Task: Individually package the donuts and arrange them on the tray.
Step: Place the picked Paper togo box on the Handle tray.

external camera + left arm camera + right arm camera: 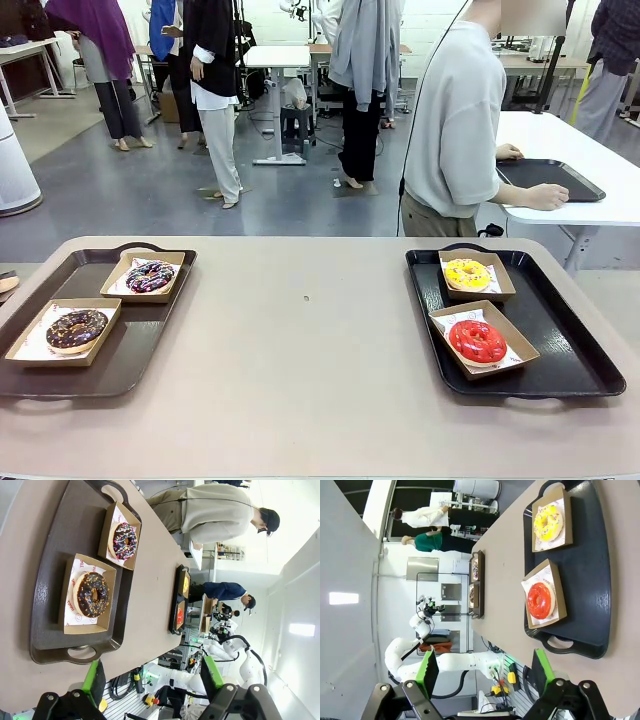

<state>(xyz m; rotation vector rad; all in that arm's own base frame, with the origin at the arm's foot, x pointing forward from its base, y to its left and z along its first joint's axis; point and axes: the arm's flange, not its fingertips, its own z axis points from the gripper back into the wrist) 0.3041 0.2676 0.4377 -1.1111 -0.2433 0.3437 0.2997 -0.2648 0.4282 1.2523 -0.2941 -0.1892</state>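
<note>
We saw both grippers, left (152, 677) and right (485, 669), gaping wide and empty above the table (320, 340). Four donuts sat boxed: chocolate (76, 329) and purple (150, 276) on the left tray (120, 360), yellow (467, 273) and red (477, 341) on the right tray (570, 350).

Bright, even overhead light, soft shadows, perhaps slight wide-angle wrist distortion.

The chocolate sprinkled donut (92, 594) lies flat in its box ahead of the left gripper (152, 680); the purple-pink sprinkled donut (124, 540) sits beyond it (also boxed). Ahead of the right gripper (485, 672) lies the glossy red donut (540, 600), the yellow donut (548, 522) farther off.
</note>
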